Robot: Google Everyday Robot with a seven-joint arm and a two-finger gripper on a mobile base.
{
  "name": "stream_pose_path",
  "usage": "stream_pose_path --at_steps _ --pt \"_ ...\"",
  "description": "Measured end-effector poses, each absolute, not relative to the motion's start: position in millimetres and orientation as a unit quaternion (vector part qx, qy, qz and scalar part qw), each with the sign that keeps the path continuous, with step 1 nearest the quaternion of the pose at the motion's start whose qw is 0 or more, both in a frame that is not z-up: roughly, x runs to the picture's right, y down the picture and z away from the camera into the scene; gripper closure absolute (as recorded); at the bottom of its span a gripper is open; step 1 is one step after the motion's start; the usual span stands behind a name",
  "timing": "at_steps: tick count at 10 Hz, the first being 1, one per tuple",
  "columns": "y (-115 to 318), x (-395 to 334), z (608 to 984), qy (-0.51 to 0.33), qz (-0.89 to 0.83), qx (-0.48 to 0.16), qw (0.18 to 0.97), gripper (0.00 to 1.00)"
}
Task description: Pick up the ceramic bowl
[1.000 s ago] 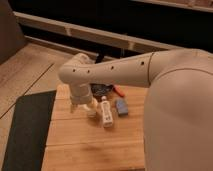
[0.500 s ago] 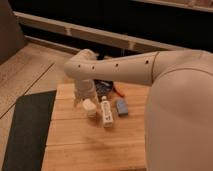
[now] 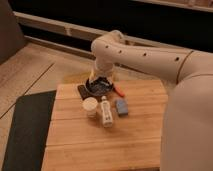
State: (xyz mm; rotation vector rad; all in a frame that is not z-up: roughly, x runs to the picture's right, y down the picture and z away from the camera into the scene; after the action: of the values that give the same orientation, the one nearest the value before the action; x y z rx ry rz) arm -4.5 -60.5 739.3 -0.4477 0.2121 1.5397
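The ceramic bowl (image 3: 96, 89) is a dark, glossy round bowl at the back of the wooden table (image 3: 100, 145). It is partly hidden by the gripper. My gripper (image 3: 100, 83) hangs from the white arm (image 3: 145, 54) and sits right over the bowl. I cannot tell whether it touches the bowl. A small black block (image 3: 82, 90) lies against the bowl's left side. A cream-white cup (image 3: 90, 106) stands just in front of the bowl.
A white bottle (image 3: 105, 114) lies in front of the bowl, with a blue-grey object (image 3: 121, 106) to its right. A small red-orange item (image 3: 120, 91) lies right of the bowl. A dark mat (image 3: 25, 130) covers the floor on the left.
The gripper has moved back and to the right, from over the cream cup to over the bowl. The cup now shows fully. The objects on the table have not moved.
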Motion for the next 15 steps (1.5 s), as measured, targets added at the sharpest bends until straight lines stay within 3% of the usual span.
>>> stream_pose_path --at_steps 9,12,15 --pt "-90.9 15.0 738.7 0.06 0.664 -0.183 0.722 0.35" --pt "-109.2 30.1 770.0 0.037 0.625 -0.186 0.757 0.35" --pt "-109.2 52.3 817.9 0.068 0.609 -0.199 0.765 0.35"
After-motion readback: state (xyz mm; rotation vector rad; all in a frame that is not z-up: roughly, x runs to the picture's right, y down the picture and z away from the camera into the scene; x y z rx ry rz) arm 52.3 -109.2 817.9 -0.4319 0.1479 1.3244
